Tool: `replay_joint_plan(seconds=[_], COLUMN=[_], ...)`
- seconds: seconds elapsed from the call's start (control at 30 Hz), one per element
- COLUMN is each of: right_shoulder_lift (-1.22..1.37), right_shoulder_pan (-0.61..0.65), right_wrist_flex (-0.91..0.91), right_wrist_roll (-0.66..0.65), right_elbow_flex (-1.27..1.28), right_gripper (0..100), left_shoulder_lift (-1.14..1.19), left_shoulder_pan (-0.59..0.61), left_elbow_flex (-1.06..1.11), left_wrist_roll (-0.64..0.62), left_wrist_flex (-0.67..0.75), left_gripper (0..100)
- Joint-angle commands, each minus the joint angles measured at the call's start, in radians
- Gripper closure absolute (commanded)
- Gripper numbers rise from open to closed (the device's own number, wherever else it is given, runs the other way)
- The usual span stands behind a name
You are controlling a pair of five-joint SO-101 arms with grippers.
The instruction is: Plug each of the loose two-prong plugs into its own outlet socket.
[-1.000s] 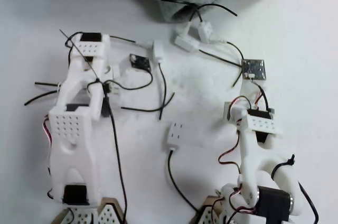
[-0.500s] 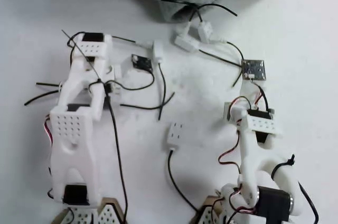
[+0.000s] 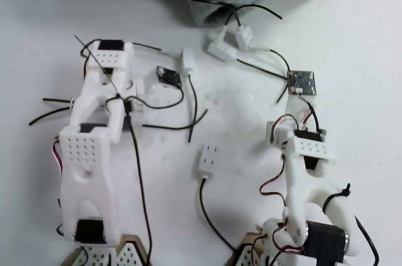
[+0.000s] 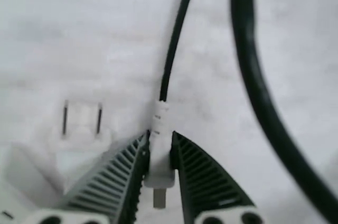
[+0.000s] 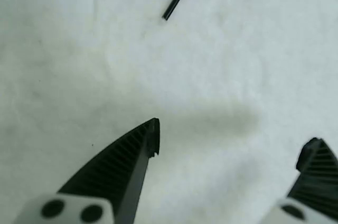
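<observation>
Left gripper (image 4: 158, 138) pinches a light, stiff cord collar (image 4: 158, 118), likely slippery; the plug body (image 4: 79, 139) offers firmer hold. The outlet socket (image 3: 209, 158) lies at its four o'clock in the high view; right gripper (image 5: 234, 133) gapes empty.

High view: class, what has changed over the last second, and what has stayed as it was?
The left gripper, shut on a white cable end, shifted slightly, and the small black module slid a little toward the arms' bases. The right arm and the outlet block stayed put.
</observation>
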State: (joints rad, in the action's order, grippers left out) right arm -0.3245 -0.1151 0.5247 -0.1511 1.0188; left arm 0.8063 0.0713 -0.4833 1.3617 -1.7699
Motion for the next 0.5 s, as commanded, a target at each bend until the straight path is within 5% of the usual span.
replay_joint_plan(seconds=[0.0, 0.3, 0.47], right_shoulder_lift=[-0.004, -0.004, -0.004], right_shoulder_pan=[0.002, 0.002, 0.002], right_wrist_flex=[-0.015, -0.015, -0.015], right_wrist_roll=[-0.003, -0.003, -0.003], right_elbow_flex=[-0.006, -0.006, -0.006], right_gripper=[59.8, 59.8, 59.8], left_shoulder_lift=[-0.151, -0.536, -0.679], left_shoulder_pan=[-0.007, -0.022, -0.027], left_elbow_flex=[0.057, 0.195, 0.195], left_wrist_roll=[0.025, 0.017, -0.109], left_wrist_flex=[-0.017, -0.014, -0.012], left_gripper=[98, 98, 98])
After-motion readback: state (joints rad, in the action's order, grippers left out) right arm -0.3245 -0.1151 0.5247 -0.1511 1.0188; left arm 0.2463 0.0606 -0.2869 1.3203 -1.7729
